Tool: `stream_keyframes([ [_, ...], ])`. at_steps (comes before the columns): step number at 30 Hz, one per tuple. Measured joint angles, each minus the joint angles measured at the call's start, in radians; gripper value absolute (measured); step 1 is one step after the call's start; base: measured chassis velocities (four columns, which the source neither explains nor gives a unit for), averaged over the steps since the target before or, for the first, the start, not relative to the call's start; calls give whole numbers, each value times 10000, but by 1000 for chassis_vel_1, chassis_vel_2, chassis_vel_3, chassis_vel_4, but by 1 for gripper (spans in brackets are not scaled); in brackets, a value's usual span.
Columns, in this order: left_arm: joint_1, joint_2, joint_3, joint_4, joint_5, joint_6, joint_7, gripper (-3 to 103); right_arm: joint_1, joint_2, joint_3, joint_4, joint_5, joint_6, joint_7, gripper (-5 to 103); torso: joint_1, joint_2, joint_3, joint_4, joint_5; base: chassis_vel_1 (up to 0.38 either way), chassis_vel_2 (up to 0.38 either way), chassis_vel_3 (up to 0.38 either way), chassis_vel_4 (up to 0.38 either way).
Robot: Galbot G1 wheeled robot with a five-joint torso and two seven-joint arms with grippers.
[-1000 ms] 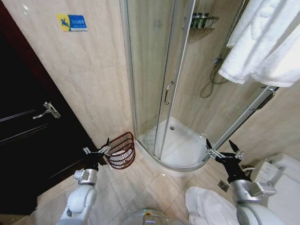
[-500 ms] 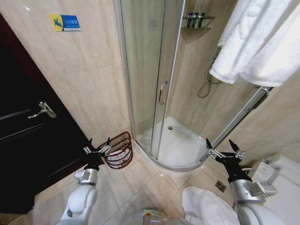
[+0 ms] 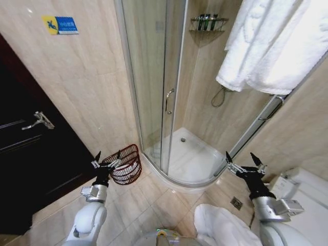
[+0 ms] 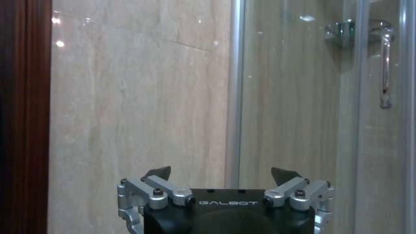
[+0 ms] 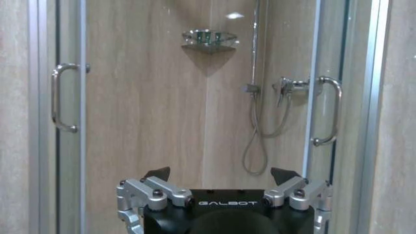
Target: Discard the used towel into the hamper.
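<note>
The hamper (image 3: 125, 165), a reddish-brown wire basket, stands on the tiled floor against the wall, between the dark door and the shower. My left gripper (image 3: 107, 156) is raised just in front of it, open and holding nothing; in the left wrist view this gripper (image 4: 225, 173) faces the beige wall. A crumpled white towel (image 3: 220, 226) lies low on the floor beside my right arm. My right gripper (image 3: 245, 160) is held up above it, open and holding nothing; in the right wrist view this gripper (image 5: 222, 173) faces the shower.
A glass shower enclosure (image 3: 154, 77) with a white tray (image 3: 192, 161) fills the corner ahead. White towels (image 3: 271, 46) hang at the upper right. A toilet (image 3: 307, 192) stands at the right, a floor drain (image 3: 236, 203) near it, a dark door (image 3: 31, 154) at the left.
The whole head view has shifted, so the wall sign, shower and hamper sit farther left in the picture. Both arms keep the same raised, open pose.
</note>
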Motion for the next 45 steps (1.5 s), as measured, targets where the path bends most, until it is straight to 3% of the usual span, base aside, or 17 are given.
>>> stream_keyframes([
  [14,-12,-20,161,-46,-2,-35,-64,100,-36,29,10,-2,27,110,35,100,-1,0,0,-1,0,-55,-58,56,70],
  [19,17,-36,204,-183,63,187,-115,100,-37,27,11,-25,35,239,97,100,-8,-15,-7,4,1,-20,-17,12,18],
  [32,28,-112,275,-217,216,216,-127,100,-87,6,26,-66,72,382,128,100,-224,-471,-247,4,0,0,0,0,0],
  [45,-75,-170,341,-133,241,18,-253,100,-189,-18,33,-58,72,373,123,100,-277,-568,-298,3,0,0,0,0,0],
])
